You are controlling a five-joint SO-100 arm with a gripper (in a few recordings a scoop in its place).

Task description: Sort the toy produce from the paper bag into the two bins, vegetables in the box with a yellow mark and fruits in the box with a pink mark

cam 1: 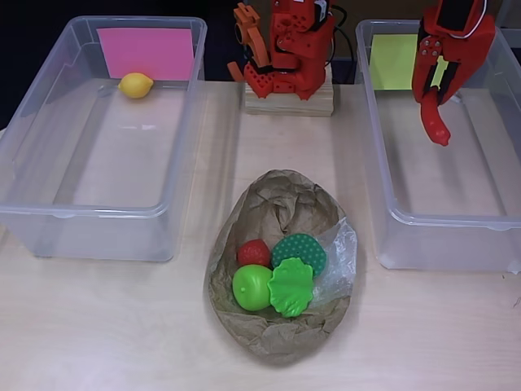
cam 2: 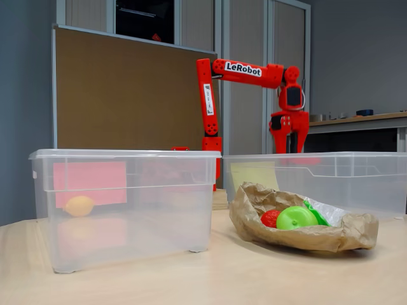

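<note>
the gripper [cam 1: 438, 114] hangs over the yellow-marked bin [cam 1: 383, 147], jaws closed on a red pepper [cam 1: 436, 122] whose long axis points down into it. release is the likely next step. remaining produce lies in the paper bag [cam 1: 277, 204], bunched together.

"LeRobot" in black on a white label [cam 2: 243, 68], on the horiz. forearm link of the red arm [cam 2: 251, 72], fixed view; second white strip label [cam 2: 207, 98] runs vertically down the arm's upright link, just below the elbow; its print is too small to read; pink mark [cam 1: 146, 52] on the box left of the arm base in overhead view is blank, no text; yellow mark [cam 1: 394, 61] on the box right of the arm base is blank too; no other readable text, nos. or brands on the bag or toys.
</note>
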